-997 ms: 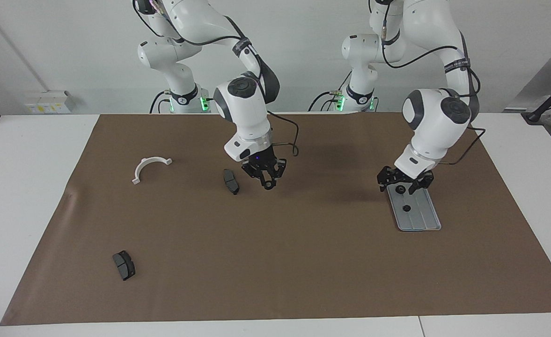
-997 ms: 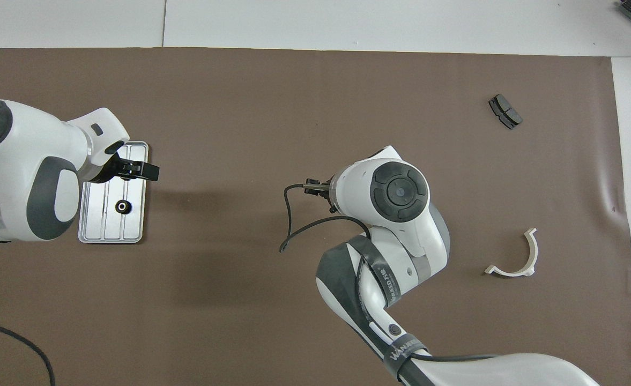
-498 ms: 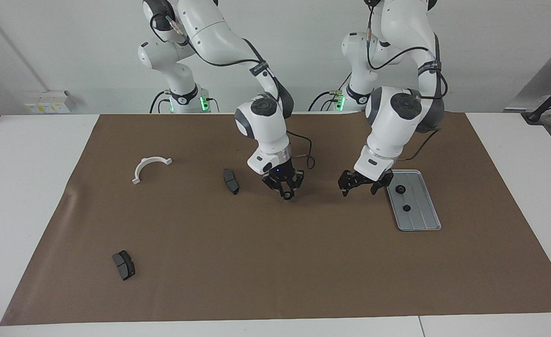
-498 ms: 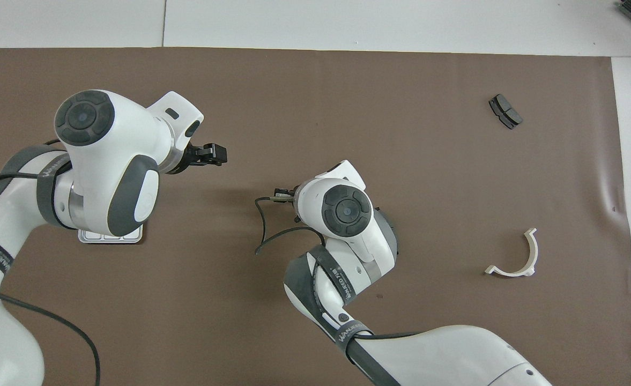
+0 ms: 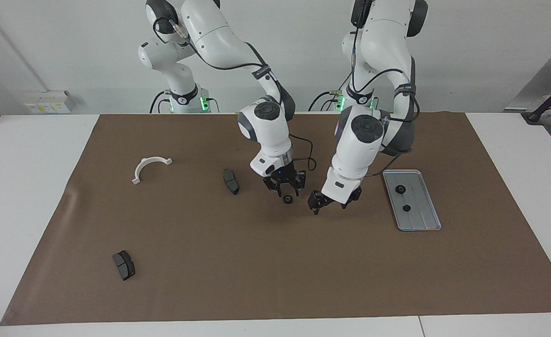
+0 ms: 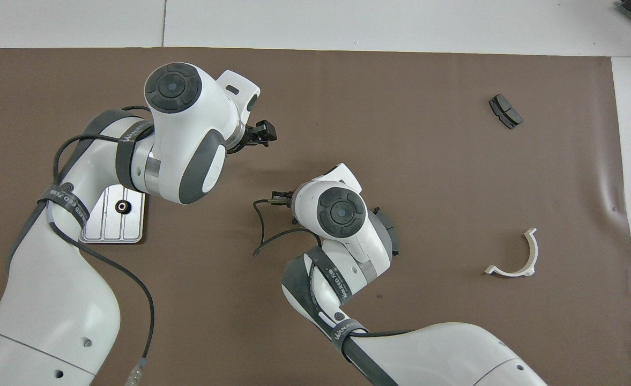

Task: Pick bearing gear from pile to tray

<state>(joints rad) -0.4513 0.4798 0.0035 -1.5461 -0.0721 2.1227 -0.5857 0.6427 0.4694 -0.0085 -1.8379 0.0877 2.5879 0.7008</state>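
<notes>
Two small black round gears already on ridged silver-grey metal tray. Third gear lying just under parted, empty right gripper; left gripper beside it, wide open, empty. Handover step; next: left grasp.

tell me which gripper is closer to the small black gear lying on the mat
Right. The right gripper hangs directly over the gear, open; the left gripper is off beside it, toward the tray.

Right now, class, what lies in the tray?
Two small black gears lie in the tray. From overhead only one shows; the left arm covers the rest.
</notes>
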